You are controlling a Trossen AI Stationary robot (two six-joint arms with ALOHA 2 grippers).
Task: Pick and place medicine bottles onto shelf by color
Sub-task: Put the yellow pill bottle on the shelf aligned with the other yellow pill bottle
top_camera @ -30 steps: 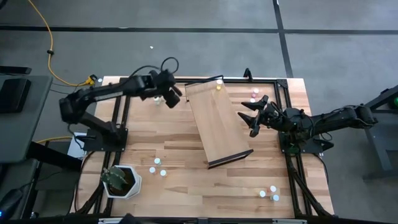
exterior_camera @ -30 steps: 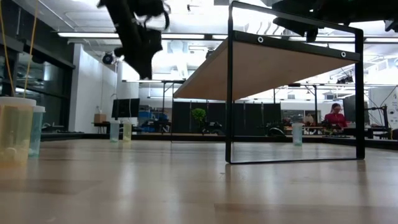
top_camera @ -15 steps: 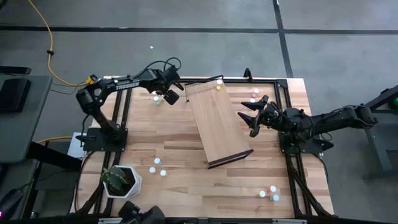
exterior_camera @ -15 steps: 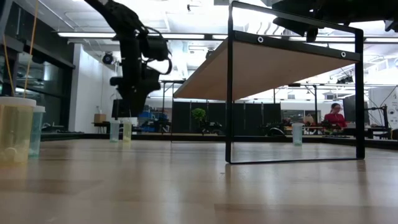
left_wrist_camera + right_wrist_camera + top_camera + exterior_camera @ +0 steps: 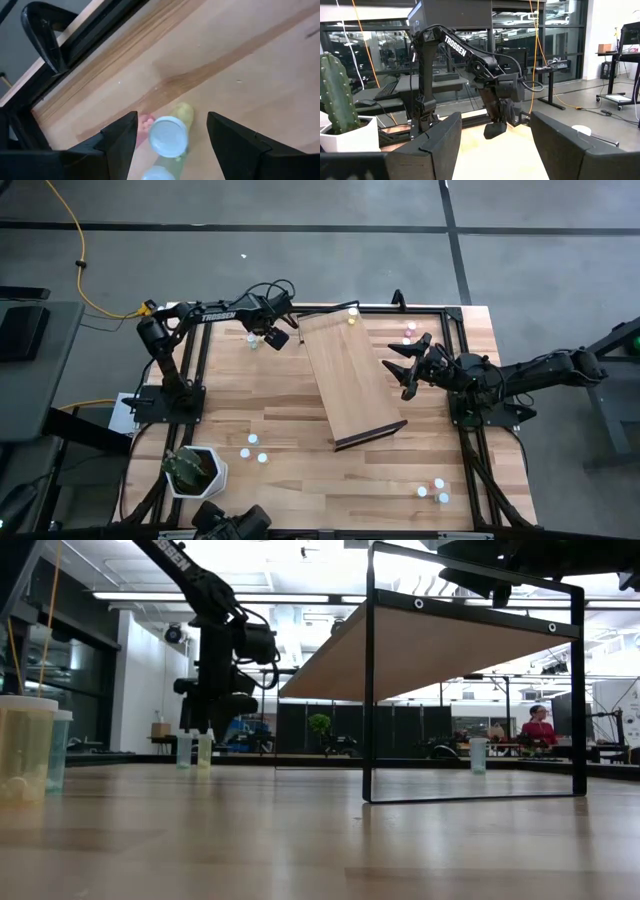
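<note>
A small cluster of medicine bottles (image 5: pixel 252 340) stands on the table near its far edge, left of the shelf (image 5: pixel 350 375). My left gripper (image 5: pixel 275 335) hangs open just over them, pointing steeply down. In the left wrist view a white-capped greenish bottle (image 5: pixel 169 136) shows between its fingers, with a pink one (image 5: pixel 146 122) beside it. In the low view the gripper (image 5: pixel 213 710) is slightly above the two bottles (image 5: pixel 195 748). A yellow bottle (image 5: pixel 352 312) sits at the shelf's far end. My right gripper (image 5: pixel 405 370) waits open, right of the shelf.
More bottles stand at the near left (image 5: pixel 252 451), the near right (image 5: pixel 435 490) and the far right (image 5: pixel 407 334). A potted cactus (image 5: pixel 195 470) sits at the near left corner. The shelf's dark frame (image 5: pixel 370 680) stands upright mid-table.
My left gripper has come down from high above the table to just over the bottle cluster at the far left and has tipped to point more steeply down. The bottles have not moved.
</note>
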